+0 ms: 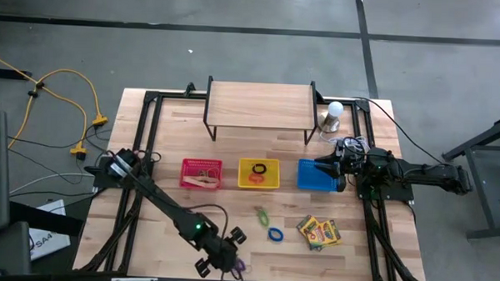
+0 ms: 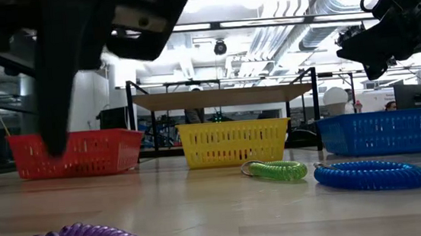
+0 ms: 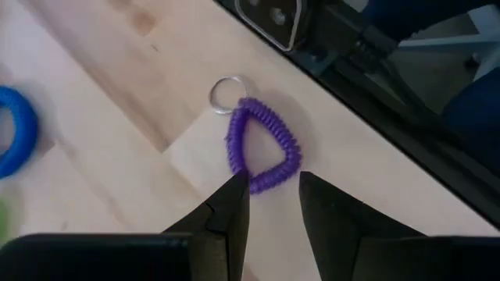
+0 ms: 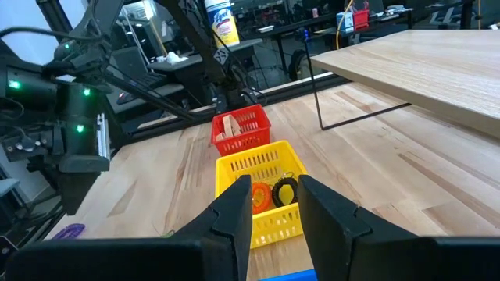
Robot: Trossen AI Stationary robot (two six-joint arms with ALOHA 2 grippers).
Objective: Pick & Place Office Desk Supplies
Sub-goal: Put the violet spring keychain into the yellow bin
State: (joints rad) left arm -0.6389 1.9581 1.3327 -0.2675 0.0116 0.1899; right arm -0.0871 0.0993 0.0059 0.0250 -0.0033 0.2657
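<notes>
A purple coiled ring (image 3: 263,148) with a small metal loop lies flat on the wooden table near its front edge (image 1: 240,264). My left gripper (image 3: 273,183) hangs open just above the ring's near end, fingers either side of that end, slanting down. A green ring (image 1: 262,214), a blue ring (image 1: 275,234) and yellow-and-green crayon boxes (image 1: 318,232) lie flat to the right of it. My right gripper (image 4: 275,199) waits open and level above the blue basket (image 1: 315,175), holding nothing.
Red (image 1: 201,173), yellow (image 1: 259,173) and blue baskets stand in a row mid-table; the yellow one holds an orange and a dark ring. Behind them stand a wooden riser (image 1: 260,103), a white bulb (image 1: 335,110) and a wire tangle (image 1: 350,146). A black frame borders the front edge (image 3: 375,86).
</notes>
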